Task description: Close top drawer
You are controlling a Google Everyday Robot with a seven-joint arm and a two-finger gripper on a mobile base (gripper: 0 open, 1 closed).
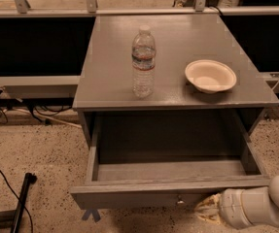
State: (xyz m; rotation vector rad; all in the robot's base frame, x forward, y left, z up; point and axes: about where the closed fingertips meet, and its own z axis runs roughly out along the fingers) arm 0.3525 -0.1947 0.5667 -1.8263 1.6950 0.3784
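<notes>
1. Pincer (208, 211) was seen low at the right, just before the drawer (129, 196) front, right of the knob (179, 201). It was shut.
2. Drawer was found pulled well out under the surface (110, 57), its box bare.
3. It was judged stiff, wooden and fairly heavy. No grasp was thought needed, only a flat push on the front near the knob, kept central so skewing was avoided.
4. Bottle (143, 62) and bowl (210, 75) above might be shaken by a hard shove.
</notes>
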